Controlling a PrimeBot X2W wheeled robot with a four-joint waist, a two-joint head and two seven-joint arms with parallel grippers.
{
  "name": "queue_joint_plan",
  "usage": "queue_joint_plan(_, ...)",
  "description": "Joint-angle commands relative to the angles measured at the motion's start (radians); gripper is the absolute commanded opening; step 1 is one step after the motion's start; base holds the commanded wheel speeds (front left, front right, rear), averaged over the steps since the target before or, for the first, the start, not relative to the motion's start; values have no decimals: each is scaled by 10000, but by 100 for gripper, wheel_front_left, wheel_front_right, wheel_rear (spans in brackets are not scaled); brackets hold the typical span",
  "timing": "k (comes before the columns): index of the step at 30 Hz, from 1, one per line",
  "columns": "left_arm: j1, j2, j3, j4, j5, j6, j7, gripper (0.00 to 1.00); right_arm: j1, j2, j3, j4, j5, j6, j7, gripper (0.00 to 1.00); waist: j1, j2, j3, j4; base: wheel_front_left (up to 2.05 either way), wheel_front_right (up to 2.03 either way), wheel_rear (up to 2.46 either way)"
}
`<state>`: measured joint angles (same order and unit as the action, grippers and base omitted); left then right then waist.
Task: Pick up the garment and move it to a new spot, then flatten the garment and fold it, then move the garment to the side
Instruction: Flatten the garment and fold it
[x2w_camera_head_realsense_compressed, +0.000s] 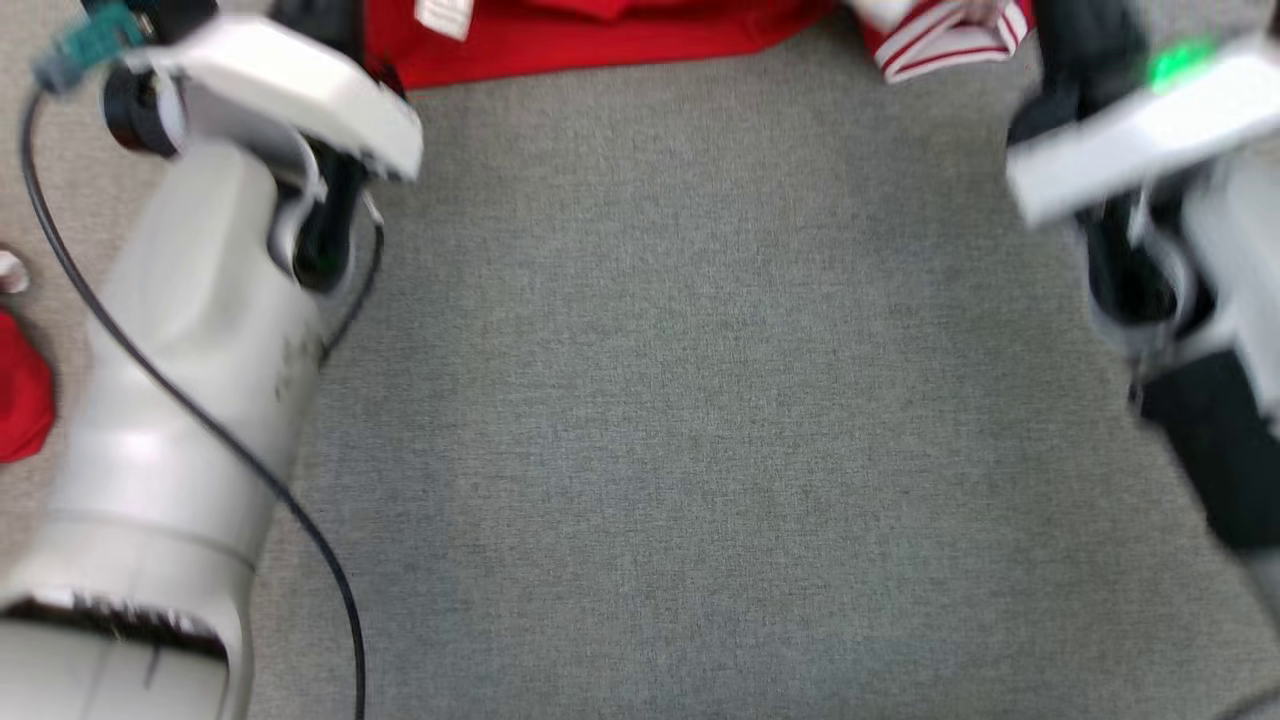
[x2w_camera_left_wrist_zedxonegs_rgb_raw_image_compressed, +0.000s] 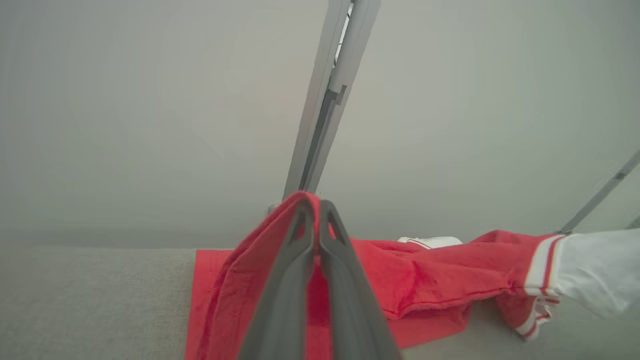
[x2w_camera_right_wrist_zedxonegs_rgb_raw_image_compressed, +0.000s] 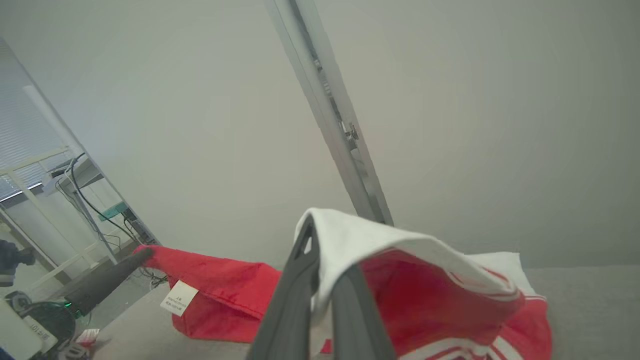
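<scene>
The garment (x2w_camera_head_realsense_compressed: 600, 35) is red with a white, red-striped sleeve (x2w_camera_head_realsense_compressed: 940, 40) and lies along the far edge of the grey surface. In the left wrist view my left gripper (x2w_camera_left_wrist_zedxonegs_rgb_raw_image_compressed: 316, 212) is shut on a raised fold of the garment's red cloth (x2w_camera_left_wrist_zedxonegs_rgb_raw_image_compressed: 425, 280), which trails off to the right toward the white sleeve (x2w_camera_left_wrist_zedxonegs_rgb_raw_image_compressed: 595, 270). My right gripper (x2w_camera_right_wrist_zedxonegs_rgb_raw_image_compressed: 320, 240) is shut on the white sleeve (x2w_camera_right_wrist_zedxonegs_rgb_raw_image_compressed: 380, 240), which drapes over its fingers. A white care label (x2w_camera_right_wrist_zedxonegs_rgb_raw_image_compressed: 178, 298) hangs from the garment's red part (x2w_camera_right_wrist_zedxonegs_rgb_raw_image_compressed: 220, 285). Both pale forearms frame the head view.
The grey fabric surface (x2w_camera_head_realsense_compressed: 700, 400) stretches between my arms. A black cable (x2w_camera_head_realsense_compressed: 200, 420) runs along my left forearm. Another red cloth (x2w_camera_head_realsense_compressed: 20, 390) lies at the left edge. A metal post (x2w_camera_left_wrist_zedxonegs_rgb_raw_image_compressed: 325, 100) rises behind the garment, and a frame with cables (x2w_camera_right_wrist_zedxonegs_rgb_raw_image_compressed: 85, 195) stands at the left.
</scene>
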<state>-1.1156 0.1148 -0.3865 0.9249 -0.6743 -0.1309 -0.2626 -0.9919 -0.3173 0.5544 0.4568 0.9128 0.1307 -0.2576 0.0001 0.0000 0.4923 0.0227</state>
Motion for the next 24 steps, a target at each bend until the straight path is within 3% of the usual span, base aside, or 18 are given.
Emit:
queue_joint_plan(1,483,82,55,-468,188,10,-22,0,688,-98,-66,-345,39,0,-73,0,-1,0,-242,75,0,0,0)
queue_joint_plan(8,3942,301,207,-3332,59,392,75,0,4447,-285,-845,-2144,342,0,-69,0,-1,0,-981,79,0,0,0)
queue_joint_plan(17,7493,943,450,-6612,-1522,704,2051,0,7701,-253,-1743,-3518,447,0,777,0,-1,0,-1850,-36,0,0,0)
queue_joint_plan(24,9156,1700,588,-8106,-1895,1243,2963,0,9677,50,-2621,-4529,185,0,1896,0,-1,0,-2400,-75,0,0,0)
